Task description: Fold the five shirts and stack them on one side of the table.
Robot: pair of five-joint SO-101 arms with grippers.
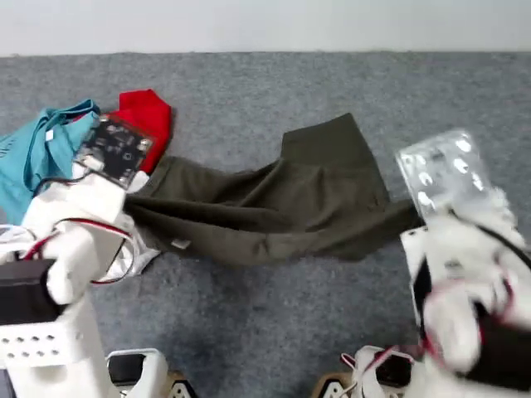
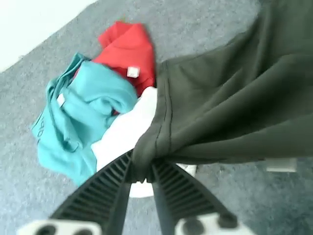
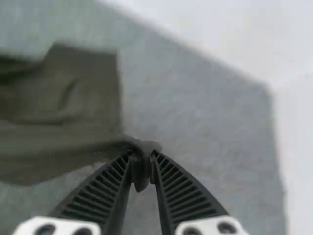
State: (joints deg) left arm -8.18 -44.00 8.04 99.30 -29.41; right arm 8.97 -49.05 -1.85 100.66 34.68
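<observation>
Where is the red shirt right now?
In the high view, the red shirt lies crumpled on the table's left side, toward the far edge, against the teal shirt and beside the dark green shirt.

The desk (image 1: 274,332) has a grey, felt-like covering with a faintly speckled, fibrous look (more carpet than cloth) across all of its visible top. Along its far edge a plain white surface (image 1: 265,25) begins, a wall or a board, I cannot tell which; the boundary runs straight.
</observation>
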